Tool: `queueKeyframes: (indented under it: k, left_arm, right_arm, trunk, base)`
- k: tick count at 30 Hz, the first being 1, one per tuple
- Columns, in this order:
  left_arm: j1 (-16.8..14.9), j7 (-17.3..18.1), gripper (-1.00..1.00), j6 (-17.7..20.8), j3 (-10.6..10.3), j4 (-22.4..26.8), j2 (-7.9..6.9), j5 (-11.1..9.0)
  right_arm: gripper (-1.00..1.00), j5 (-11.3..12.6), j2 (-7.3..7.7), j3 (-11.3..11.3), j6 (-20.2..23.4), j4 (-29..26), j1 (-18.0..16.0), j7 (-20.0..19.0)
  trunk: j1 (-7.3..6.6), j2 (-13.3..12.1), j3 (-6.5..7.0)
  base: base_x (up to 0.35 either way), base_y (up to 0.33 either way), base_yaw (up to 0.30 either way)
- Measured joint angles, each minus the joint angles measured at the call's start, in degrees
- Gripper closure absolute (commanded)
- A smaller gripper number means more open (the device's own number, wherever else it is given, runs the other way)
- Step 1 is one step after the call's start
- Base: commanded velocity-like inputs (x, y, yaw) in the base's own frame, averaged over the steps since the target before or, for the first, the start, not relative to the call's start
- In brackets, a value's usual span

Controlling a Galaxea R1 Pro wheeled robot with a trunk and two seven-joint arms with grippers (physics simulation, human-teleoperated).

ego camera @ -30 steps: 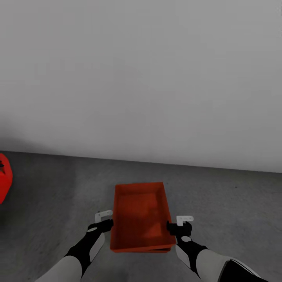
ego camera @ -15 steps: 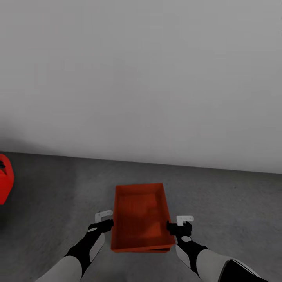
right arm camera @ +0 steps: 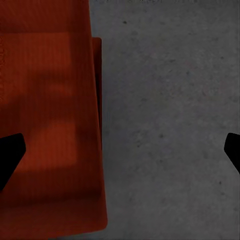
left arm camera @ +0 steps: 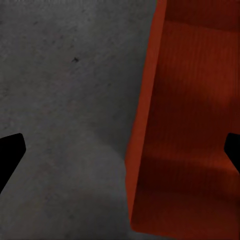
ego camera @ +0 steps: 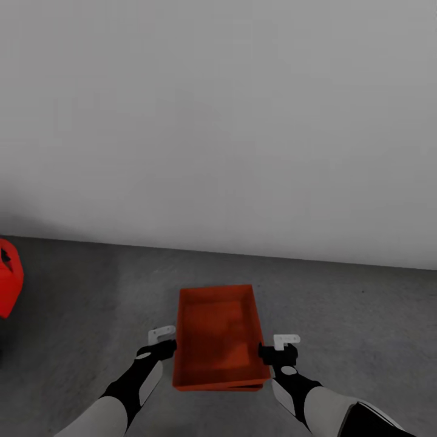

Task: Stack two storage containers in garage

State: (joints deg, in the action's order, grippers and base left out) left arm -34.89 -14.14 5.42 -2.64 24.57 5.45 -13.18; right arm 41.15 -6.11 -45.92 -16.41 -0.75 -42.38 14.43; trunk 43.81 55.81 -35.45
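Two orange-red storage containers sit nested on the dark grey concrete floor (ego camera: 340,315) of the garage. The upper container (ego camera: 218,337) is open-topped and empty. Only a thin edge of the lower container (ego camera: 246,386) peeks out beneath it, also seen as the lower container's rim (right arm camera: 98,75). My left gripper (ego camera: 162,343) is open, with the left long wall of the upper container (left arm camera: 145,125) between its fingers. My right gripper (ego camera: 277,348) is open over the right long wall (right arm camera: 97,165). In both wrist views the black fingertips (left arm camera: 10,155) (right arm camera: 232,150) stand far apart.
A plain pale grey wall (ego camera: 218,121) rises close behind the containers. A bright red object (ego camera: 8,285) shows at the left edge on the floor. Bare concrete lies to both sides of the stack.
The whole picture has shifted very slightly. Both grippers and the containers keep their places relative to each other.
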Motion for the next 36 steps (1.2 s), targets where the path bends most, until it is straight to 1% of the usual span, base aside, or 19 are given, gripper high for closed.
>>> queueKeyframes:
  k: [8,12,36]
  left_arm:
    - [0.00,-0.24,-1.00,0.06,-0.20,-0.20,0.08,0.28]
    - [0.00,-0.44,-1.00,0.10,-0.21,-0.61,0.07,0.17]
    - [0.00,-0.67,-1.00,0.34,-0.42,-0.89,0.20,0.76]
  right_arm:
    - [-1.00,0.00,-0.09,0.00,-0.01,0.03,0.03,-0.04]
    - [-1.00,0.01,-0.10,0.00,-0.01,0.02,0.04,-0.05]
    - [-1.00,0.00,-0.11,0.00,-0.01,0.02,0.00,-0.05]
  trunk:
    - [0.00,0.00,0.00]
    - [0.02,0.00,0.00]
    - [0.04,0.00,0.00]
  base:
    - [-0.006,0.000,0.000]
    - [-0.180,0.000,0.000]
    - [-0.337,0.000,0.000]
